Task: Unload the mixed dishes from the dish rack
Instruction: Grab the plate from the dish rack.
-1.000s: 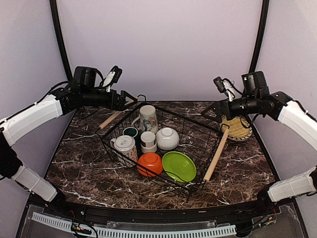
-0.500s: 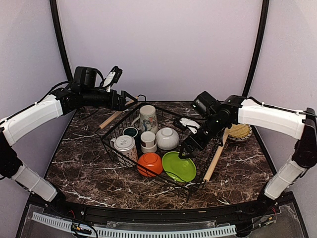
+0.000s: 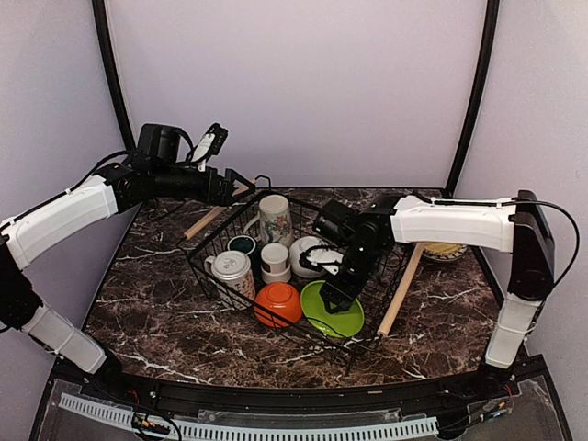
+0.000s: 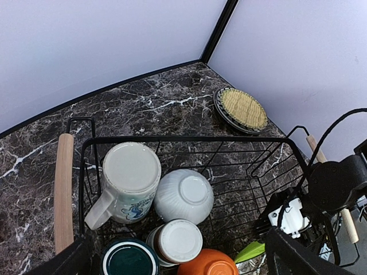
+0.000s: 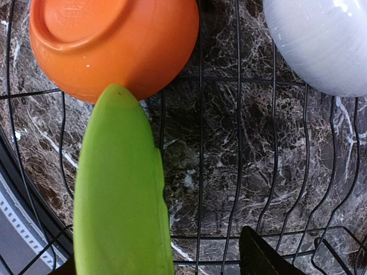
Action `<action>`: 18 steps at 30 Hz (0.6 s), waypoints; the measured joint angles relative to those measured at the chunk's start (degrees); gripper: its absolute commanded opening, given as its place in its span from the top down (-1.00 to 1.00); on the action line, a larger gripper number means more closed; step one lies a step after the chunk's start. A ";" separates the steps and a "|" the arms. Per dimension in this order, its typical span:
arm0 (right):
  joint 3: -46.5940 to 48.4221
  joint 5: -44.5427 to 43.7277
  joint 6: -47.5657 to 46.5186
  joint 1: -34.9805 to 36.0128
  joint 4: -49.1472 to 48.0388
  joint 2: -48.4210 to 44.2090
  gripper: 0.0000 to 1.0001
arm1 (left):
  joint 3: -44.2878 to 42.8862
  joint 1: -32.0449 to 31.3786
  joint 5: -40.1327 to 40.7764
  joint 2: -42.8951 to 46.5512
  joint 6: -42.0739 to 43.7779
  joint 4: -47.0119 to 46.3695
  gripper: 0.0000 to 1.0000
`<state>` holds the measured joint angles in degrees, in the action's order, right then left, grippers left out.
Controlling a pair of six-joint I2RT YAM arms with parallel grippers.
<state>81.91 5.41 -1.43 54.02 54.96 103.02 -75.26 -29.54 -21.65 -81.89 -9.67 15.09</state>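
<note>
The dish rack point(image 3: 204, 250) holds a tall patterned mug point(image 3: 274, 219), a second mug point(image 3: 231, 272), a dark green cup point(image 3: 243, 244), a small white cup point(image 3: 275, 260), a white bowl point(image 3: 303, 250), an orange bowl point(image 3: 277, 303) and a lime-green plate point(image 3: 338, 319). My right gripper point(image 3: 333, 299) is down inside the rack, open, at the plate's rim. In the right wrist view the plate's edge point(image 5: 120, 189) stands between the spread jaws of the gripper point(image 5: 166, 263). My left gripper point(image 3: 237, 184) is open and empty, above the rack's far left corner.
A woven yellow plate point(image 4: 243, 109) lies on the marble table outside the rack at the far right. The rack's wooden handles point(image 3: 401, 287) run along its left and right sides. In the left wrist view my right arm point(image 4: 332, 189) reaches over the rack's right wall.
My right arm has swung from above the woven plate leftward and down into the rack, reaching the lime-green plate. The left arm has not moved.
</note>
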 measured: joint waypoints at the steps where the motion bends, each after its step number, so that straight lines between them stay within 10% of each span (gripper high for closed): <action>1: 0.33 -0.74 0.07 0.26 0.44 0.57 -0.25 | 0.00 0.00 0.00 0.00 0.00 0.00 -0.98; 18: 4.68 -4.13 1.16 2.10 5.55 1.97 0.83 | 0.00 0.00 -0.02 -0.07 0.00 0.02 -0.98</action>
<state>86.59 1.28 -0.27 56.12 60.51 104.99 -75.26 -29.54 -21.67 -81.95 -9.67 15.11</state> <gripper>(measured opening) 0.124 0.989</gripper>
